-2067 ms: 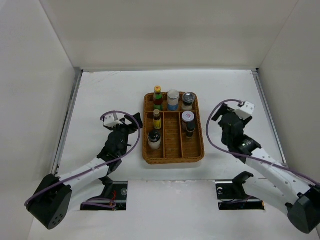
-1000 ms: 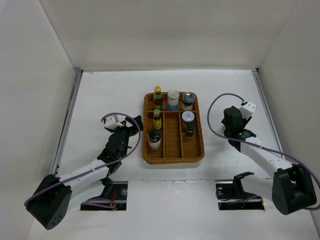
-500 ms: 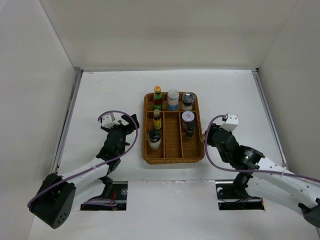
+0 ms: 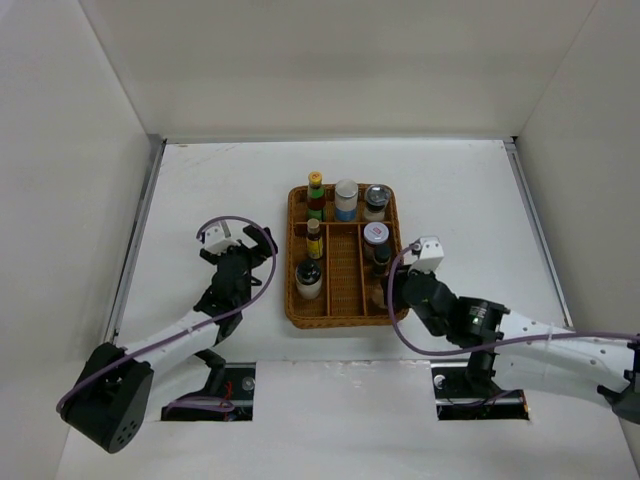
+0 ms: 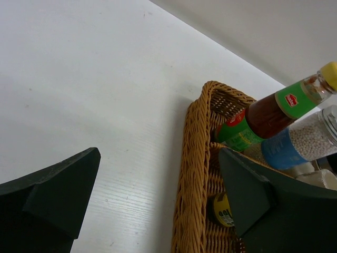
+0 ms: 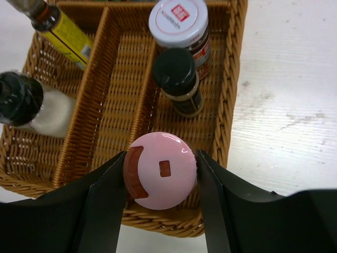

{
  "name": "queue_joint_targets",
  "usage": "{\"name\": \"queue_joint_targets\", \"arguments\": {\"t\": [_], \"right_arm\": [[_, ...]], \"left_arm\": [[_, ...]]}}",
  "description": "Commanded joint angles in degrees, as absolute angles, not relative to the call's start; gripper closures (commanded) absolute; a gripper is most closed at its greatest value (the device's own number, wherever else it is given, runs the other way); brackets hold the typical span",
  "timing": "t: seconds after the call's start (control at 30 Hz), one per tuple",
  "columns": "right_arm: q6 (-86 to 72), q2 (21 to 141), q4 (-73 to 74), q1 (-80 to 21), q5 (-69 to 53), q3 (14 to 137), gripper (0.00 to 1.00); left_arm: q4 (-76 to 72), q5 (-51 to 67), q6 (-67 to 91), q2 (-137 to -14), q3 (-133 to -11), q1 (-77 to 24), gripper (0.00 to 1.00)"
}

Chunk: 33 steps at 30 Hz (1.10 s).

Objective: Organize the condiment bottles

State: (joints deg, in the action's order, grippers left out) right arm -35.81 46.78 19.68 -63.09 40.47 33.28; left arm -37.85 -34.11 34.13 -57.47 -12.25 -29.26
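The pink-capped bottle sits between the fingers of my right gripper, which is shut on it over the near right compartment of the wicker tray. In the top view this gripper is at the tray's near right corner. Behind the pink cap stand a black-capped bottle and a white-lidded jar. A yellow-labelled sauce bottle and the dark-and-white squat bottle stand in the left compartment. My left gripper is open and empty beside the tray's left rim.
At the tray's back row stand a yellow-capped sauce bottle, a white-capped blue-labelled jar and a silver-lidded jar. The tray's middle compartment holds nothing. White walls close the table on three sides.
My right gripper has swung left from the table's right side to the tray's near right corner. My left gripper has barely moved.
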Motion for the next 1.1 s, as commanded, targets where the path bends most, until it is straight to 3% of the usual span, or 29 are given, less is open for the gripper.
{"name": "queue_joint_targets", "arguments": {"t": [0.0,0.23,0.33,0.43,0.47,0.73,0.9,1.07], "right_arm": [[-34.6,49.0,12.0,-63.1,38.6,30.9,0.59],[-32.9,53.5,7.3,-63.5,39.0,29.4,0.53],[-32.5,52.1,7.1,-63.8,38.7,29.1,0.24],[-31.6,48.7,8.1,-64.1,39.5,29.6,0.02],[-31.7,47.2,8.5,-64.3,39.5,29.9,0.0],[-28.6,36.4,3.8,-60.3,44.4,30.8,0.0],[-30.1,39.5,-11.0,-45.5,47.0,26.1,0.0],[-34.3,51.9,-18.2,-29.1,46.3,26.4,0.0]], "left_arm": [[-34.7,-35.9,35.2,-55.7,-15.5,-29.2,0.0],[-28.4,-34.7,37.7,-54.9,-18.4,-29.0,0.0],[-23.5,-34.9,38.7,-54.2,-20.3,-28.6,0.0],[-19.7,-35.2,38.9,-54.1,-22.2,-28.4,0.0],[-18.1,-35.3,39.0,-54.3,-23.1,-28.3,0.0],[-10.8,-35.0,39.2,-57.2,-29.6,-29.1,0.0],[-8.2,-34.0,39.1,-57.5,-33.0,-29.2,0.0],[-7.3,-33.8,38.9,-56.8,-33.6,-29.0,0.0]]}}
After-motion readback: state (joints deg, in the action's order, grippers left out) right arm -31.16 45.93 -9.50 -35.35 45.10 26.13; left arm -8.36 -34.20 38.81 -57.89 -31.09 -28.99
